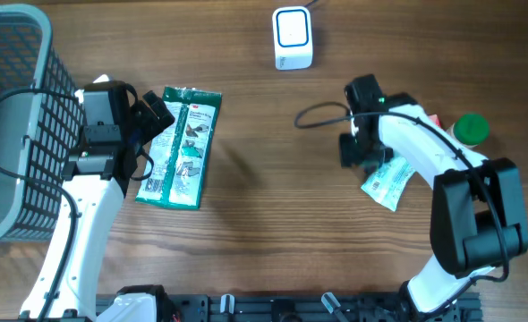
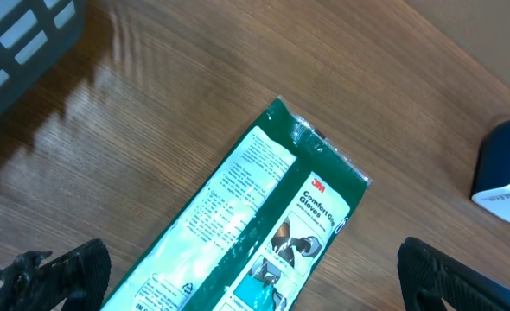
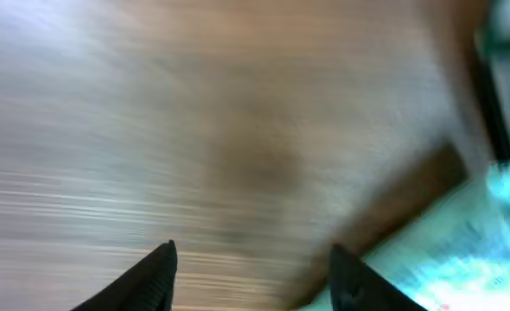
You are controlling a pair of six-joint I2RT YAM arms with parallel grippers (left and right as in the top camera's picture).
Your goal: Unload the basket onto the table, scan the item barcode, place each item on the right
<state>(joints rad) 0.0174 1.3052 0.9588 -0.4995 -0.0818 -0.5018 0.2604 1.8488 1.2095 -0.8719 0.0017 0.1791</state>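
A long green-and-white glove package (image 1: 179, 148) lies flat on the wooden table at the left. My left gripper (image 1: 157, 134) hovers over its left edge, open. In the left wrist view the package (image 2: 264, 207) runs between my left gripper's (image 2: 251, 263) wide-apart fingers (image 2: 60, 272) without touching them. The white scanner with a blue face (image 1: 293, 38) stands at the back centre and shows as scanner (image 2: 506, 173) at the wrist view's right edge. My right gripper (image 1: 361, 159) sits beside a small teal-and-white packet (image 1: 387, 183). The blurred right wrist view shows my right gripper (image 3: 253, 259) open over bare wood, with the packet (image 3: 462, 250) to its right.
A grey mesh basket (image 1: 13, 125) fills the far left, just behind the left arm. A green-capped container (image 1: 470, 130) and a small red-and-white item stand at the right behind the right arm. A black cable loops near the right gripper.
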